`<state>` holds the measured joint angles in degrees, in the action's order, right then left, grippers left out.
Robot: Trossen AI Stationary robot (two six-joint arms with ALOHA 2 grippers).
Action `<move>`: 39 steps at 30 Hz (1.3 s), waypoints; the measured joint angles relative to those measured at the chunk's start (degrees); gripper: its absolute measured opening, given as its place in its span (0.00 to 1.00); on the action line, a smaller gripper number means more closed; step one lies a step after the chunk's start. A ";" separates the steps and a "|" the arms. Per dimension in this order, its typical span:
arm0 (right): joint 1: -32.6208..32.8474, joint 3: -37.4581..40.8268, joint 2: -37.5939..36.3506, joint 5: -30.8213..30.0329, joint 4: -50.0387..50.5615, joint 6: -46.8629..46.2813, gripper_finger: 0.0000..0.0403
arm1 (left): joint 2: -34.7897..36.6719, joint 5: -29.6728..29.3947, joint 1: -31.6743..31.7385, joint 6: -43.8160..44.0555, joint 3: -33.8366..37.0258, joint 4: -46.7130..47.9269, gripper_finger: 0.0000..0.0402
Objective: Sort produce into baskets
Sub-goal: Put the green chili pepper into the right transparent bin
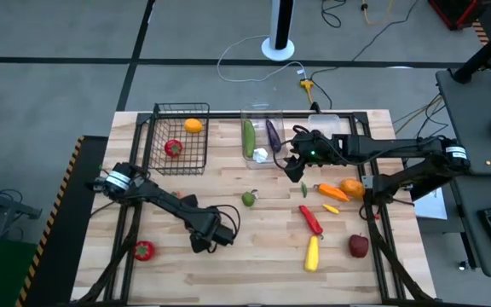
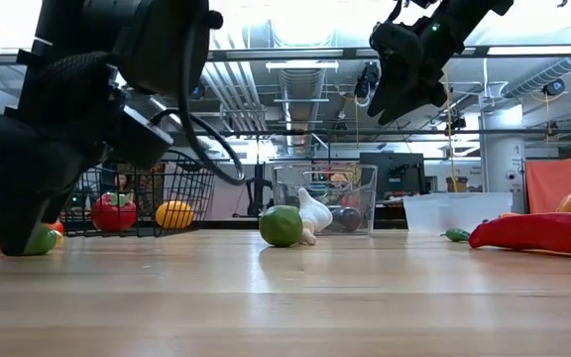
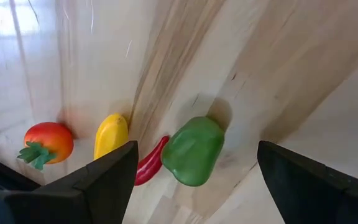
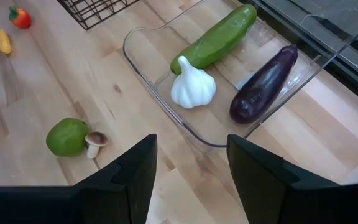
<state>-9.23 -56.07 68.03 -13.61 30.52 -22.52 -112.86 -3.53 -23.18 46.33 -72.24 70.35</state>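
The worktop [image 1: 228, 256], pale wood planks in a black frame, carries everything. At its far edge stand the wire basket [image 1: 154, 153], holding a tomato [image 1: 173, 148] and an orange [image 1: 193, 125], and beside it the clear bin [image 4: 143, 59], holding a cucumber [image 4: 216, 38], an eggplant [image 4: 263, 83] and a garlic [image 4: 192, 88]. A second, shallower bin [image 2: 456, 210] sits further right.

The left arm reaches low over the near left of the worktop. Its pincer [image 3: 194, 177] is spread wide and empty, with a green pepper [image 3: 192, 150] lying between the fingers, not yet touched. The right pincer [image 4: 188, 168] hangs raised just short of the clear bin, partly open and carrying nothing.

Loose produce: a lime [image 1: 249, 198] with a small mushroom [image 4: 94, 141] mid-worktop; a red chili [image 1: 311, 219], yellow pepper [image 1: 312, 253], apple [image 1: 359, 246] and orange peppers [image 1: 344, 189] to the right; a small red pepper [image 1: 143, 250] near the left edge.

Risks, as I judge them: the green pepper is rounded and smooth, so an off-centre close could squirt it sideways. In the left wrist view another chili [image 3: 148, 165] touches the pepper, and may be dragged along or pinched with it. The right pincer, if it descends, could clip the bin's rim.

Beyond lies grey floor with cables, desks and an open workshop.
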 joint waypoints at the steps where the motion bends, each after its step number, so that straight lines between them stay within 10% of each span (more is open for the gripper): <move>1: 0.00 0.00 0.00 0.00 0.00 -0.02 0.46 | 0.00 0.02 -0.02 0.01 0.33 -0.02 0.77; 20: 0.00 0.07 0.00 0.00 0.00 0.00 0.46 | 0.07 0.20 -0.07 -1.03 1.74 -1.90 0.76; 34: 0.00 0.70 0.00 -0.01 0.00 0.00 0.46 | 0.05 -1.05 -0.12 -1.02 1.74 -2.68 0.25; 39: 0.00 1.24 0.00 -0.02 -0.01 0.04 0.46 | 1.05 -8.01 -1.51 -3.47 0.05 -3.86 0.20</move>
<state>-9.23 -54.83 68.03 -13.63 30.52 -22.48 -111.81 -11.54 -24.69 42.86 -72.19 66.49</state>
